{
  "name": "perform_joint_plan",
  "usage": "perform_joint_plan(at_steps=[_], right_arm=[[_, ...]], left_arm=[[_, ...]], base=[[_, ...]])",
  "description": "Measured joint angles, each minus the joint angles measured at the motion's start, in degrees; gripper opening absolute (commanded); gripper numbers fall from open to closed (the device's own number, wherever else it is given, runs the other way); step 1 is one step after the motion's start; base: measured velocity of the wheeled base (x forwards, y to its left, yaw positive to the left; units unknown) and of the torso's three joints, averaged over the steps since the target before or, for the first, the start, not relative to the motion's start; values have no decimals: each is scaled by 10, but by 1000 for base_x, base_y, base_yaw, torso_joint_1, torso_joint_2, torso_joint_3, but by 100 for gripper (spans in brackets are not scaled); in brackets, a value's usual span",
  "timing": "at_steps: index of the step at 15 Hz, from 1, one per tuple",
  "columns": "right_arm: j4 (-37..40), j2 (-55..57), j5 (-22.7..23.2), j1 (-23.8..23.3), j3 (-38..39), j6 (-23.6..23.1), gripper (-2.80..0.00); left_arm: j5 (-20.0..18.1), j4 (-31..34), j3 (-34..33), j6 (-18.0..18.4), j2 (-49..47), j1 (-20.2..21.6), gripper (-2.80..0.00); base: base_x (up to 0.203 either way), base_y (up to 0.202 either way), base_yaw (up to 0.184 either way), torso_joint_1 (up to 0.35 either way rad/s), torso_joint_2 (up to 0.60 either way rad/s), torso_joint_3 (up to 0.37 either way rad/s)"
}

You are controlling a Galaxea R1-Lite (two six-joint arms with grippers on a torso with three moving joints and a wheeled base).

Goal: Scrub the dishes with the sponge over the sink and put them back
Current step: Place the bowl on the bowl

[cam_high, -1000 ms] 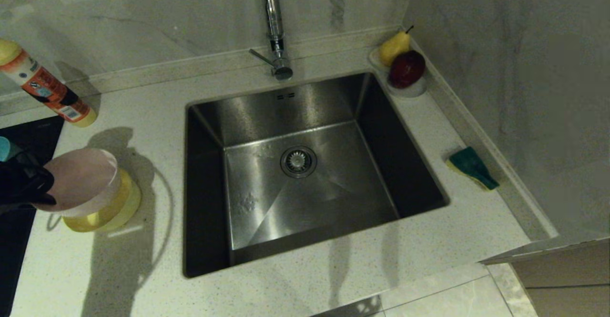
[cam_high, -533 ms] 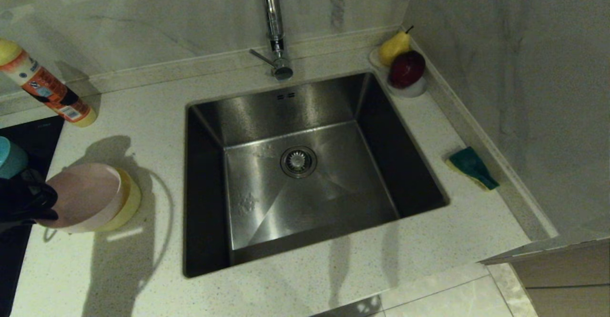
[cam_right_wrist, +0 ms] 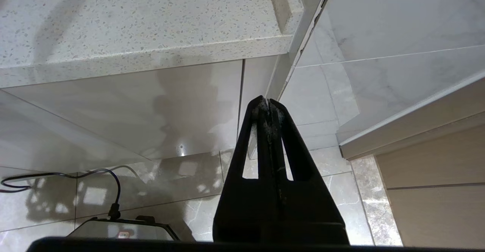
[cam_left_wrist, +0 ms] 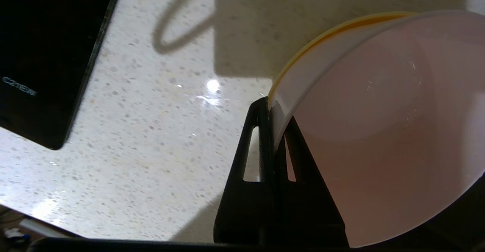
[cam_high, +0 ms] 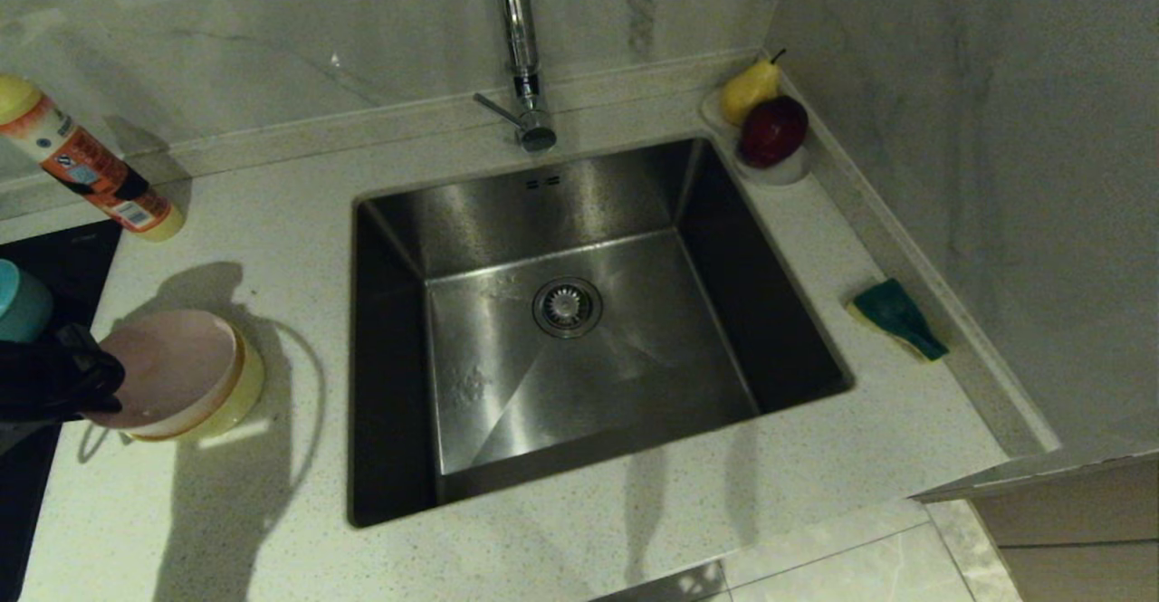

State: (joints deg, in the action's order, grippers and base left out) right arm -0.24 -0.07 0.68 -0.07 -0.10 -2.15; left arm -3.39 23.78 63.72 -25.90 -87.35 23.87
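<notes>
One rim of the pink bowl (cam_left_wrist: 379, 130) is pinched between the closed fingers of the left gripper (cam_left_wrist: 273, 110) near the left edge of the countertop (cam_high: 634, 530), and this bowl sits nested inside the yellow bowl (cam_high: 243, 383), while the teal bowl (cam_high: 20, 301) is just behind the gripper on the dark cooktop (cam_high: 54, 249). The sink (cam_high: 634, 348) lies to the right of the bowls, and the sponge (cam_high: 896, 318) rests on the countertop's right edge, beside the wall, well apart from the fruit dish (cam_high: 786, 167) in the back right corner. The right gripper (cam_right_wrist: 269, 104) hangs in front of and above the countertop's front edge with its fingers pressed together, holding nothing.
</notes>
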Motion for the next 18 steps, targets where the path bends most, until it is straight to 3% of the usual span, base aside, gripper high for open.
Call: perform_joint_plan(at_steps=[9, 18], right_arm=[[0, 0, 0, 0, 0, 0, -280], [0, 0, 0, 0, 0, 0, -280]], left_arm=[[26, -21, 12, 46, -21, 35, -280], [22, -20, 11, 47, -22, 51, -280]], base=[[0, 0, 0, 0, 0, 0], [0, 0, 0, 0, 0, 0]])
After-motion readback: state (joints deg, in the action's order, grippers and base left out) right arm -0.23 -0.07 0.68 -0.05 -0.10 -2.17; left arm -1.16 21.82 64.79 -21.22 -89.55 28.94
